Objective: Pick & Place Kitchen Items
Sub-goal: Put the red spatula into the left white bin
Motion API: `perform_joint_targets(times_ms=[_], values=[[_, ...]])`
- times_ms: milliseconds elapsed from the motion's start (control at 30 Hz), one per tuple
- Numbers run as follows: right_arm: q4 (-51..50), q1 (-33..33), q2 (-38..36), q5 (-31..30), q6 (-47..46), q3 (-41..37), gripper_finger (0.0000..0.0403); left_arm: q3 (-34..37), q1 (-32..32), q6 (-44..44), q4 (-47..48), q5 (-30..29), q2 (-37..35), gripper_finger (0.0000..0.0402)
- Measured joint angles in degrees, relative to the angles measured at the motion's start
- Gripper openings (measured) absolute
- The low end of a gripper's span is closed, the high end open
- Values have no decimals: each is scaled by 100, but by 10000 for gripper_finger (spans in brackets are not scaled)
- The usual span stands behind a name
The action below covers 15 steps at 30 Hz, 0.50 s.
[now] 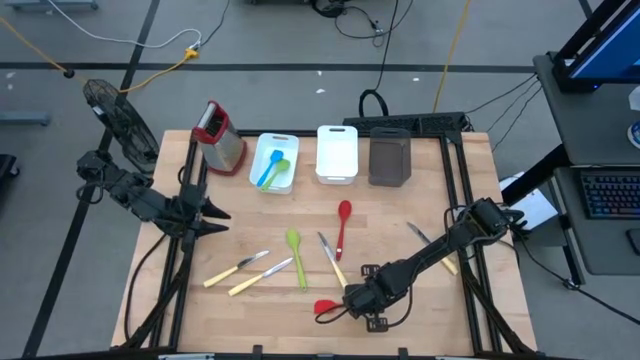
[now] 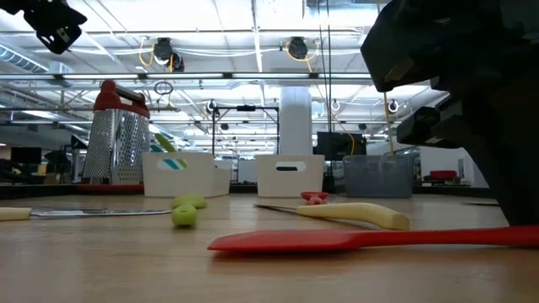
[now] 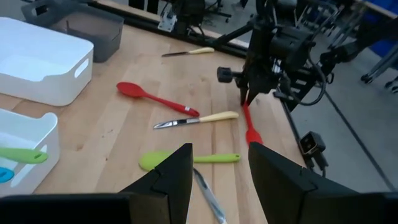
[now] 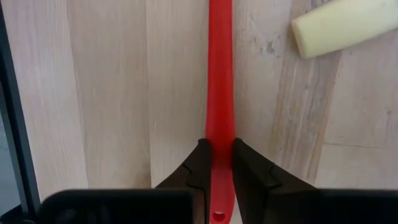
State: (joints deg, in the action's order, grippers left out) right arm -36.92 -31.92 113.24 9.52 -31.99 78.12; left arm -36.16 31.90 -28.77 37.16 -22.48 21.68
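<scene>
Right gripper [image 4: 217, 171] down at the table's front edge, fingers clamped on the handle of the red spatula [image 4: 219, 81], which lies flat on the wood. In the high view the spatula's blade [image 1: 325, 307] sticks out toward the left arm's side from under the gripper [image 1: 356, 300]. Right beside it a yellow-handled knife [image 1: 331, 260], its handle end near the spatula handle but not touching. Past that a red spoon [image 1: 343, 226] in the table's middle and a green spoon [image 1: 296, 257] next to the knife. Two more yellow-handled knives [image 1: 247, 273] lie side by side toward the left arm. Another knife [image 1: 421, 238] sits partly under the right arm.

Left gripper [image 3: 219, 176] hovers above the table's left edge, fingers apart, holding nothing; high view puts it [image 1: 205, 217] well apart from the utensils.

Along the back: box grater [image 1: 221, 137], then a white bin [image 1: 273, 162] with a blue utensil [image 1: 270, 169] and a green utensil [image 1: 279, 168] inside, a second white bin [image 1: 337, 153], and a dark grey bin [image 1: 390, 158]. Wooden table [image 1: 400, 210].
</scene>
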Motion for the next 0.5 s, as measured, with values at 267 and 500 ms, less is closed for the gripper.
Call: perform_joint_targets(times_ms=[267,500], values=[[135,30,-215,-33,10,-4,31,0,0,2,-178,0,2,159],[196,42,-352,-42,13,3,31,0,2,4,-188,2,2,159]])
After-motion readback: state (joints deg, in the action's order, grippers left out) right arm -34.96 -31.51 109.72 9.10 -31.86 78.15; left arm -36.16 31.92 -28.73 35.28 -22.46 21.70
